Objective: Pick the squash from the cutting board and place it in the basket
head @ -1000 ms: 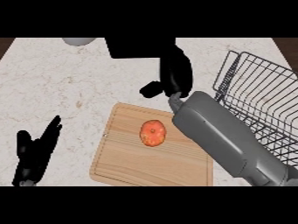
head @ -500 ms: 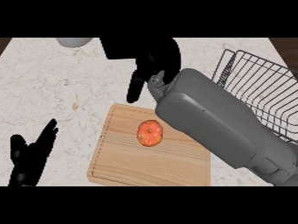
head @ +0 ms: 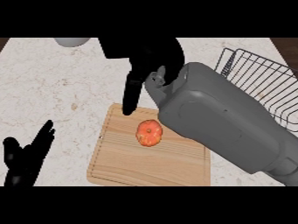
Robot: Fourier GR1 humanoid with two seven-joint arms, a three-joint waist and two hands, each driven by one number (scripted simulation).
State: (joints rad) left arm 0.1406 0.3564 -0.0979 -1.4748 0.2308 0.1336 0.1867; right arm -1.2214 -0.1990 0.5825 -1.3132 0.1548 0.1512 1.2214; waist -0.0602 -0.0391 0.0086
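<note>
An orange-red squash (head: 149,132) lies near the middle of the wooden cutting board (head: 125,164). My right hand (head: 152,61) hangs above the board's far edge, open, with one straight finger (head: 130,96) pointing down toward the board just beyond the squash, not touching it. The thick grey right forearm (head: 232,124) crosses the view and hides the board's right part. A black wire basket (head: 267,92) stands at the right, partly behind the forearm. My left hand (head: 25,157) rests open at the lower left, fingers up.
A pale round object (head: 74,41) shows at the far edge of the speckled counter (head: 54,87). A dark shape sits beside it behind my right hand. Dark wood shows at the top corners.
My right hand has swung left from near the basket and lowered toward the far side of the squash; the forearm looms larger. The squash and left hand stay put.
</note>
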